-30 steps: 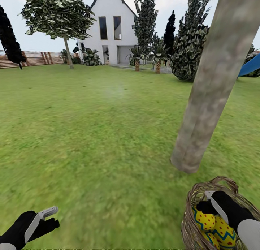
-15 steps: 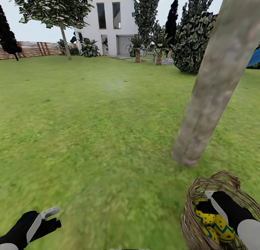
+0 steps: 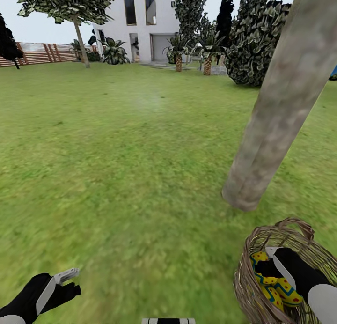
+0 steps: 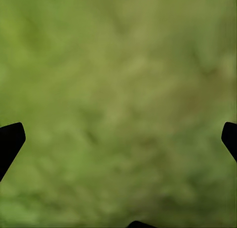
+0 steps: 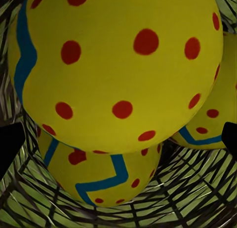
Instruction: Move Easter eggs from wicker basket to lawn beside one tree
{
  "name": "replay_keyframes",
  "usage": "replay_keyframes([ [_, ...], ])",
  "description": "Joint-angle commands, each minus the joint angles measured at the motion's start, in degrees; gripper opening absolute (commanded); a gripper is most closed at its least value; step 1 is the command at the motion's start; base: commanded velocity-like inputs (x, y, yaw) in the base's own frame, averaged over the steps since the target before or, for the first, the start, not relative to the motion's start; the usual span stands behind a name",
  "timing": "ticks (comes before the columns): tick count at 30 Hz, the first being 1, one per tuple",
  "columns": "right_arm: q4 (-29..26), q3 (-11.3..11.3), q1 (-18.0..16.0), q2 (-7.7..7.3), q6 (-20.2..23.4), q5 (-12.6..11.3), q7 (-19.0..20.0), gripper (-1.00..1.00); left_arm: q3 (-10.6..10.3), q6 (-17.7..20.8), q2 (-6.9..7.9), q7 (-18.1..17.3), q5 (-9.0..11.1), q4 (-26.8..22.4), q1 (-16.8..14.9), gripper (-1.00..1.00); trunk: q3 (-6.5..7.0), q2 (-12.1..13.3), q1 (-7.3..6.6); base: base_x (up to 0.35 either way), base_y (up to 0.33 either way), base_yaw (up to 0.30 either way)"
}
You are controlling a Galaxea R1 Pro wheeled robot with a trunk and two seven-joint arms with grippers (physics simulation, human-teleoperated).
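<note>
The Easter eggs (image 3: 276, 284) are seen lying inside the wicker basket (image 3: 248, 277), which stands on the lawn (image 3: 131, 165) just beside the foot of the tree (image 3: 276, 118). From the head camera, yellow shells with blue-teal zigzag bands and red dots are shown low in the basket, partly hidden behind the right gripper (image 3: 271, 268), which is lowered into the basket's mouth above them. How many eggs are there cannot be counted from this view.

In the right wrist camera the eggs (image 5: 118, 69) are met at very close range: one large yellow egg with red dots lies on top, a second with a blue zigzag is tucked under it, and part of a third is seen behind, to one side. The open weave of the basket (image 5: 197, 198) is visible around and beneath them, with grass showing through the gaps. The two dark fingertips (image 5: 10, 144) of the right gripper are spread wide, standing at either side of the top egg and apart from it; nothing is held.

The left gripper (image 3: 63, 282) hangs over bare grass, well apart from the basket and to the left of both it and the tree. In the left wrist camera its fingertips (image 4: 10, 141) are spread wide over blurred lawn (image 4: 118, 89), with nothing between them.

Beyond the tree, across the lawn, a white house (image 3: 145, 24), a wooden fence (image 3: 42, 55) and a second leafy tree (image 3: 65, 3) are seen.
</note>
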Motion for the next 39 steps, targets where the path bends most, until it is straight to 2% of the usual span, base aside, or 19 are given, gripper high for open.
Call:
replay_keyframes([
  [1, -0.09, 0.35, -0.03, -0.08, 0.22, -0.09, 0.1, 1.0, 0.23, 0.32, -0.03, -0.12, 0.1, -0.07, -0.02, 1.0, -0.05, -0.02, -0.01, 0.016, 0.0, 0.0],
  [14, -0.06, 0.37, -0.03, 0.09, 0.22, -0.08, 0.1, 1.0, 0.23, 0.33, -0.67, -0.1, -0.03, -0.07, -0.02, 1.0, -0.05, -0.02, -0.01, 0.063, 0.0, 0.0],
  [22, -0.07, 0.31, -0.03, 0.03, 0.22, -0.01, 0.1, 1.0, 0.23, 0.33, -0.81, -0.03, -0.11, -0.06, -0.02, 1.0, -1.82, -0.13, 0.19, 0.0, 0.0, 0.0],
  [30, -3.77, 0.32, -0.03, -0.08, 0.22, -0.01, 0.01, 1.0, 0.23, 0.33, -0.82, -0.03, -0.19, 0.09, -0.02, 1.0, -1.82, -0.13, 0.19, 0.0, 0.0, 0.0],
  [31, -3.84, 0.32, -0.03, -0.08, 0.21, -0.01, 0.01, -1.0, 0.23, 0.33, -0.82, -0.03, -0.19, 0.1, -0.02, 1.0, -1.82, -0.13, 0.19, 0.0, 0.0, 0.0],
  [39, -3.83, 0.11, -0.03, -0.18, 0.19, -0.01, -0.07, -1.0, 0.23, 0.32, -0.82, -0.03, -0.02, 0.09, -0.02, 1.0, -1.82, -0.13, 0.19, 0.0, 0.0, 0.0],
])
